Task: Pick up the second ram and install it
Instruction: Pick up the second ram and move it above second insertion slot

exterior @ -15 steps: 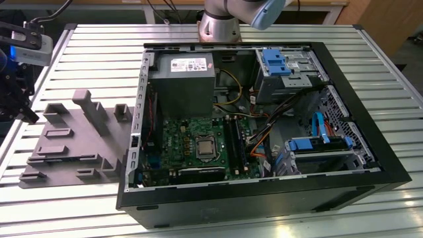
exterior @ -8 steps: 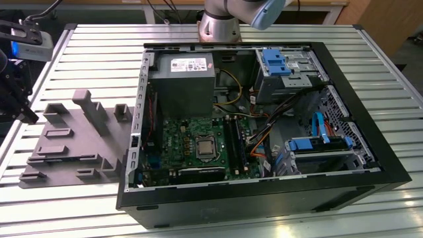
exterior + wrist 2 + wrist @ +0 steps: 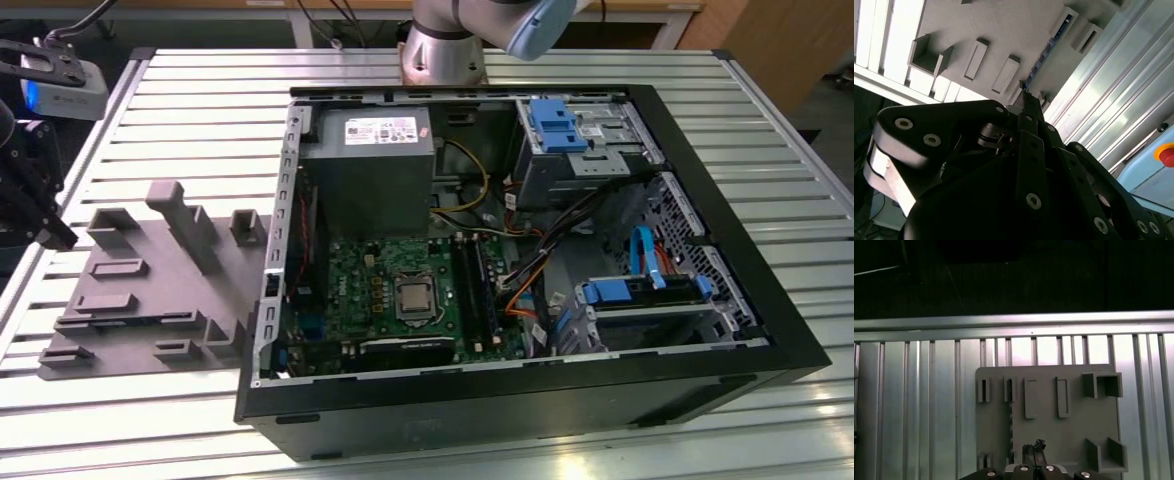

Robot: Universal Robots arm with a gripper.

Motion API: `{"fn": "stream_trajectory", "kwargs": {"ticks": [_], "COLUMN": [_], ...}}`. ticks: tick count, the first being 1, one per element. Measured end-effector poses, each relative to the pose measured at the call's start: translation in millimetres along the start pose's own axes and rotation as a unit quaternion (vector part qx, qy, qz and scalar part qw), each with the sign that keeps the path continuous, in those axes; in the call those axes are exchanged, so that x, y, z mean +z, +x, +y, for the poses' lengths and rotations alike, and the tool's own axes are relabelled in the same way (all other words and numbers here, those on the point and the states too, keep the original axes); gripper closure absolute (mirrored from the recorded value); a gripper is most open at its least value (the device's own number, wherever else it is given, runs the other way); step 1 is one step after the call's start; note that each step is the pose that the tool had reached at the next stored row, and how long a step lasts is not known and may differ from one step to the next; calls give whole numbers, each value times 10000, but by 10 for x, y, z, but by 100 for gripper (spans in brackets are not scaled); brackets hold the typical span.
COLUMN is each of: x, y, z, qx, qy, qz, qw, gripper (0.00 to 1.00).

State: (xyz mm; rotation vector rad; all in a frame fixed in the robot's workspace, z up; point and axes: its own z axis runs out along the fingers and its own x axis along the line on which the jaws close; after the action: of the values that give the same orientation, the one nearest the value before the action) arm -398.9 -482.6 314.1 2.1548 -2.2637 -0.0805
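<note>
**Exterior view.** The open computer case lies on the ribbed metal table with its motherboard exposed. The grey moulded tray sits just beside the case, on the exterior view's left. The gripper hangs at the far left edge of the frame, over the tray's outer side and well apart from the case. The arm's base stands at the upper centre of the frame.

**Second wrist view.** The gripper points at the tray. Its black links converge to a single point. The tips appear drawn together, with nothing clamped between them. The second ram stands on its edge in a groove of the tray. Its near end is just beside the tips, and no contact is visible. Its long axis leads away from the tips towards the tray's far end.

**First wrist view.** The gripper hovers over the nearest edge of the tray. The second ram appears edge-on as a thin dark line, offset to one side of the tips and apart from them. Its long axis runs parallel to the table's ribs and to the tray's narrow pockets. One end lies at the tray edge nearest the gripper.
</note>
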Motion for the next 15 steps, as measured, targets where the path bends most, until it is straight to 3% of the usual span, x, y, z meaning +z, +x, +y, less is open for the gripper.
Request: {"fn": "stream_trajectory", "kwargs": {"ticks": [15], "x": [40], "y": [1], "z": [-2], "qx": [0], "qy": [0], "qz": [0], "qw": [10000], "gripper": [89]}}
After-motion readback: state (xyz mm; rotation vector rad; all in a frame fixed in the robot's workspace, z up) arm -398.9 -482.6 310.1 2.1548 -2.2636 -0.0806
